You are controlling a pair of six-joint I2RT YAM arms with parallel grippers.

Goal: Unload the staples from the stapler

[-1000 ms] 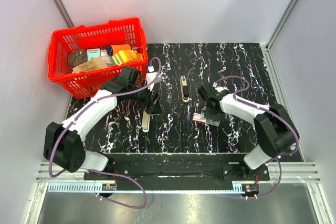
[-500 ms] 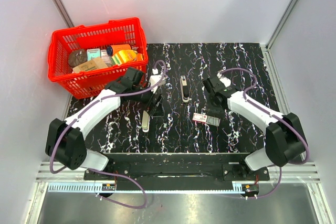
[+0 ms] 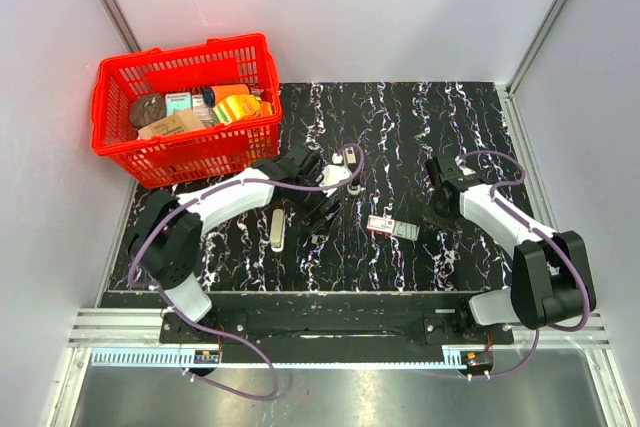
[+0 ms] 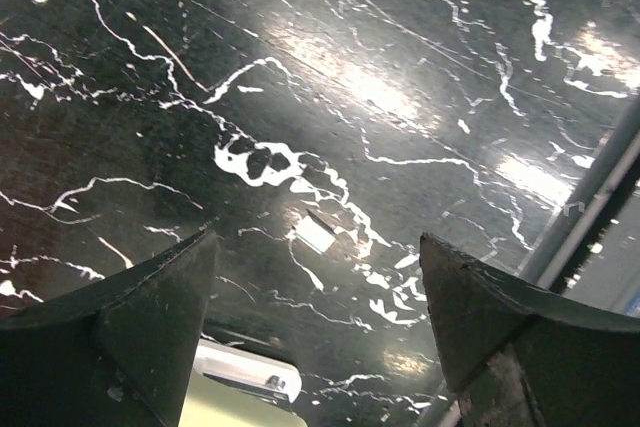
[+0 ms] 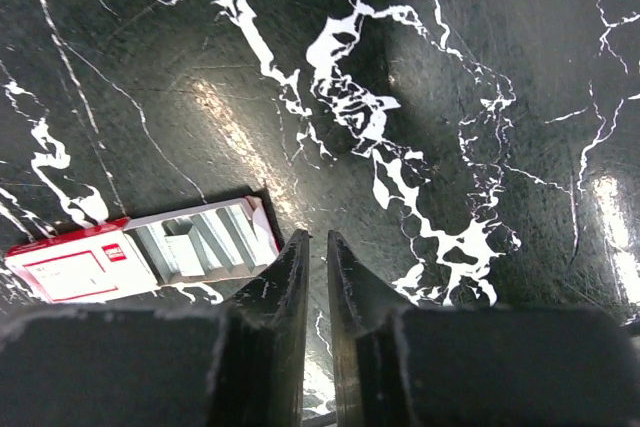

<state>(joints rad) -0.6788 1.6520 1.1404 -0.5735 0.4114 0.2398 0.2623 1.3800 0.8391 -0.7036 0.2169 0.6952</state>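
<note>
The slim cream-white stapler (image 3: pixel 277 229) lies on the black marbled table, left of my left gripper (image 3: pixel 323 205). Its end shows at the bottom of the left wrist view (image 4: pixel 240 377), by the left finger. The left gripper is open and empty above bare table. A second slim white-and-dark piece (image 3: pixel 350 156) lies behind the left wrist, mostly hidden. My right gripper (image 3: pixel 437 215) is shut on nothing, and in the right wrist view (image 5: pixel 317 239) its tips sit just right of the red-and-white box (image 5: pixel 140 252).
The red-and-white box (image 3: pixel 392 226) lies between the two grippers. A small white bit (image 4: pixel 315 234) lies on the table ahead of the left fingers. A red basket (image 3: pixel 110 142) full of items stands at the back left. The front rail (image 4: pixel 590 197) is close.
My left arm has swung right, from beside the basket to the table's middle, past the stapler. My right gripper has pulled back to the right, away from the box. Stapler and box have not moved.
</note>
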